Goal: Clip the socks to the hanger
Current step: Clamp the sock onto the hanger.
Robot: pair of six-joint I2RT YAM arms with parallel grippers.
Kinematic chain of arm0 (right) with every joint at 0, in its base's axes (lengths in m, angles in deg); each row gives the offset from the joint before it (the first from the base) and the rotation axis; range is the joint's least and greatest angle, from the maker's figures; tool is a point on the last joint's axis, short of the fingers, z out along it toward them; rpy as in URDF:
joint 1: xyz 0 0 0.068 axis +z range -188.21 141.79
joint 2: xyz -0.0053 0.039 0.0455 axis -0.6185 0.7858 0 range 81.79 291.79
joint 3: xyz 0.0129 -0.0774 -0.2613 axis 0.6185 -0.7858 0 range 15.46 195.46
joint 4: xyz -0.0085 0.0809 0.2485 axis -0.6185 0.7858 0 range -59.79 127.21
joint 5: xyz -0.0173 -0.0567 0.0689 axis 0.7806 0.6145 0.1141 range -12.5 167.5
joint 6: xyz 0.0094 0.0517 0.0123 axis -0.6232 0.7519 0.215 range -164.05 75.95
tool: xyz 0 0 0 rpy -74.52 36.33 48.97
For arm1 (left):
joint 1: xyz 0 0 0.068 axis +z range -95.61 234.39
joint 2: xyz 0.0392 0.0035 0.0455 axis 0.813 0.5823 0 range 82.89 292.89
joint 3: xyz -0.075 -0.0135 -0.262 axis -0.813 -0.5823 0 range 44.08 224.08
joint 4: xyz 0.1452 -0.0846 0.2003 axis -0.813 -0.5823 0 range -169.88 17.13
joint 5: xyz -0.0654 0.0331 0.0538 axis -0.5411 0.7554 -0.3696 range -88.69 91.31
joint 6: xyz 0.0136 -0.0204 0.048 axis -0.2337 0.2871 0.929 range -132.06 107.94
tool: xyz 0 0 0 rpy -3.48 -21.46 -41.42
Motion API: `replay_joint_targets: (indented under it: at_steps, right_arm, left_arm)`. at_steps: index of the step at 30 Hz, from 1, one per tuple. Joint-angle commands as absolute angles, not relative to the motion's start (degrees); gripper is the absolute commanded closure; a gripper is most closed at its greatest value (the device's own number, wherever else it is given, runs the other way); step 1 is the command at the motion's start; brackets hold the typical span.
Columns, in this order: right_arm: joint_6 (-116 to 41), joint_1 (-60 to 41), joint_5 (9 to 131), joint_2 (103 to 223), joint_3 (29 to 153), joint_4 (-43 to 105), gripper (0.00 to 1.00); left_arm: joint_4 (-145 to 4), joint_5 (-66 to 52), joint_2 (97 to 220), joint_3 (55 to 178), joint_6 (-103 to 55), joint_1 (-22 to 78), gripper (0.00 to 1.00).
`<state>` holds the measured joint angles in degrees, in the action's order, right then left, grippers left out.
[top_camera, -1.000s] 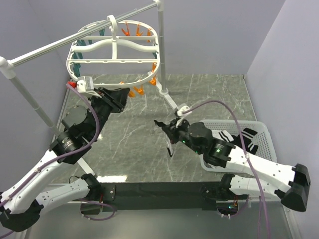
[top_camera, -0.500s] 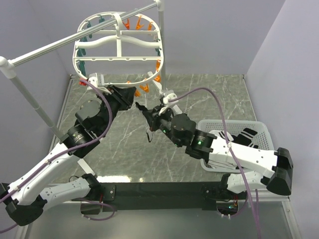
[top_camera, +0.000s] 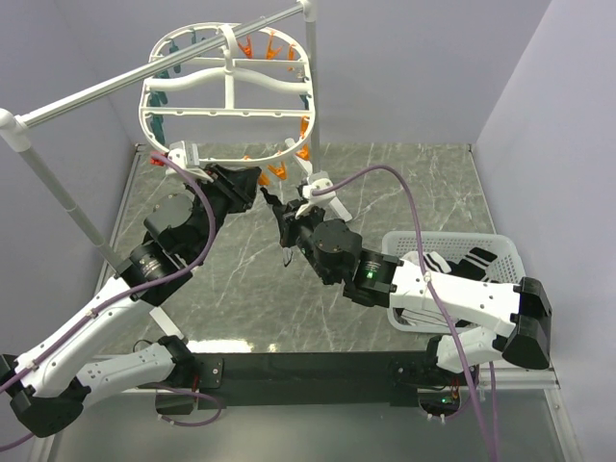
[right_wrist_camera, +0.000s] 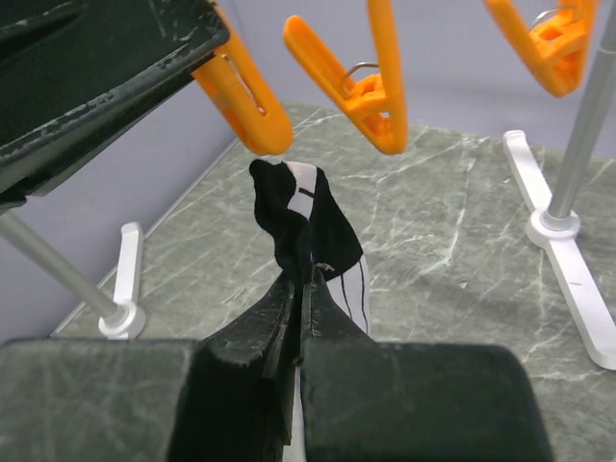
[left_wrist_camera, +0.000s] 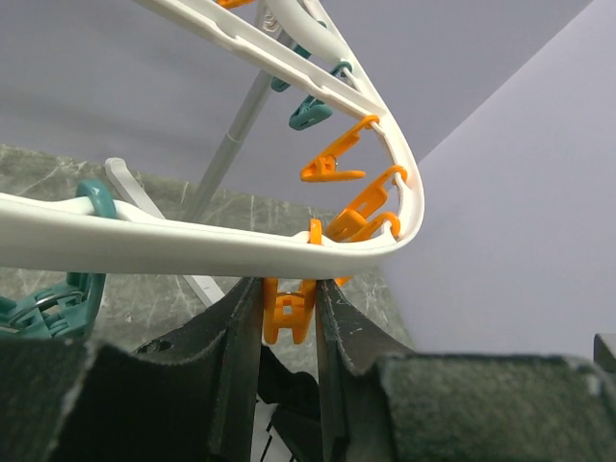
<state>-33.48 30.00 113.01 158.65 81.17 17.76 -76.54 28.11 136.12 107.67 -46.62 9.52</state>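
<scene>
My left gripper point(left_wrist_camera: 287, 289) pinches an orange plastic clip point(left_wrist_camera: 289, 324) hanging from the rim of the white oval plastic drying hanger point(top_camera: 231, 113). My right gripper point(right_wrist_camera: 300, 279) clamps a black-and-white striped fabric sock point(right_wrist_camera: 310, 223), held up just beneath that clip.

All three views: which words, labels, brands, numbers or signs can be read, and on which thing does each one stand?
None: no text can be read in any view.
The hanger, the orange clip, the sock and the basket show no legible writing.
</scene>
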Motion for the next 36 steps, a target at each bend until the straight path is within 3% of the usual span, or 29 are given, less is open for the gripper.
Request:
replay_joint_targets:
  at_steps: [1, 36]
  right_arm:
    - [-33.85, 30.79, 118.1, 159.05, 84.8, 15.62, 1.0]
    - [-38.95, 32.37, 118.9, 159.57, 84.27, 10.0, 1.0]
  left_arm:
    - [-73.31, 29.26, 135.01, 108.33, -46.42, 9.56, 0.73]
    - [-71.64, 28.82, 135.89, 107.36, -46.07, 9.56, 0.73]
